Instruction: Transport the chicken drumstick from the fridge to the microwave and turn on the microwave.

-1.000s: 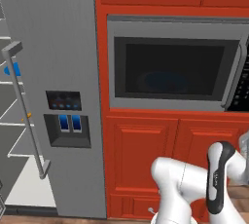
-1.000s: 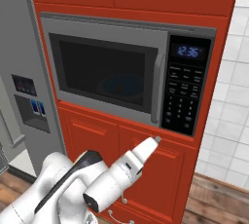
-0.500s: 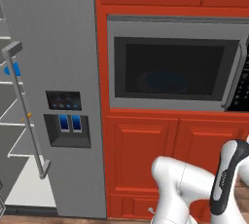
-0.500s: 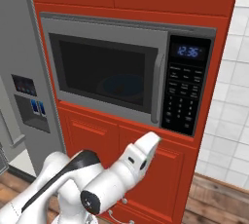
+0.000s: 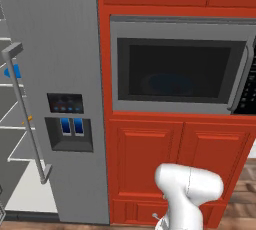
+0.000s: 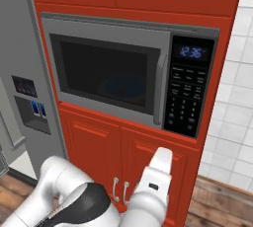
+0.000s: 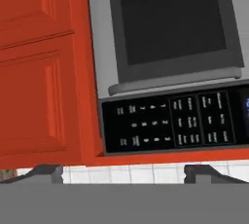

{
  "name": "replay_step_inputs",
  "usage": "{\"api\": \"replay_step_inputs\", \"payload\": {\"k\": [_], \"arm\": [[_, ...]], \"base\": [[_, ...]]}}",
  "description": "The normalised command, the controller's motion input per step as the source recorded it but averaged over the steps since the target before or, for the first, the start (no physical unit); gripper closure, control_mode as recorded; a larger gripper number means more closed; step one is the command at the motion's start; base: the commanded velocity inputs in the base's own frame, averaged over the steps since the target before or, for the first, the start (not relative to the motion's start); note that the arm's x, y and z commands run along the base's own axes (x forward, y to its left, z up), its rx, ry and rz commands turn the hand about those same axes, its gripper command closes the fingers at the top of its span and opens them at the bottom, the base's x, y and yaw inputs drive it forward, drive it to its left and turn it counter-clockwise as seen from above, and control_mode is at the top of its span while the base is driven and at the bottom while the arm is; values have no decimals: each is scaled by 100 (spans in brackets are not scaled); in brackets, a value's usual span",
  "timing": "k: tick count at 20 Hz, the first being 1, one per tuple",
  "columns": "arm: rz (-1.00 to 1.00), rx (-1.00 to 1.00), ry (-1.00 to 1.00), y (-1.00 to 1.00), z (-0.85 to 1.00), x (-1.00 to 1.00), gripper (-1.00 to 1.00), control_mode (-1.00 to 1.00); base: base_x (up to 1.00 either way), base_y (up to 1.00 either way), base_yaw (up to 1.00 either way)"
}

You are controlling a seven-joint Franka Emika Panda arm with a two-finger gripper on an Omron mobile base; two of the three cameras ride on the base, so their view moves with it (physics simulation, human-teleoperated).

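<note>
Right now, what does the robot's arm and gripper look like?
The arm is glossy white with rounded, tubular links and a dark grey to black cover on its forearm. The gripper has two small dark grey finger tips. No cables are visible, but there is a small black marking on the white link just above the gripper.

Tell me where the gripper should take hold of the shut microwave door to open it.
Grip the curved grey handle on the microwave door's right edge, beside the keypad, coming straight from the front: it bows clear of the door, leaving finger room behind.
</note>
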Motion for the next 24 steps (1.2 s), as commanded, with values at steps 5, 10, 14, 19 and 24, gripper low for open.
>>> {"api": "replay_step_inputs", "payload": {"k": [5, 10, 14, 19, 24], "arm": [[25, 0, -6, 55, 0, -1, 100, -100], [11, 0, -7, 72, 0, 36, 100, -100], [3, 0, -8, 54, 0, 62, 100, -100], [0, 2, -5, 4, 1, 53, 100, -100], [0, 6, -4, 0, 0, 57, 100, -100]], "base": [[0, 0, 0], [0, 0, 0], [0, 0, 0], [0, 0, 0], [0, 0, 0]]}}
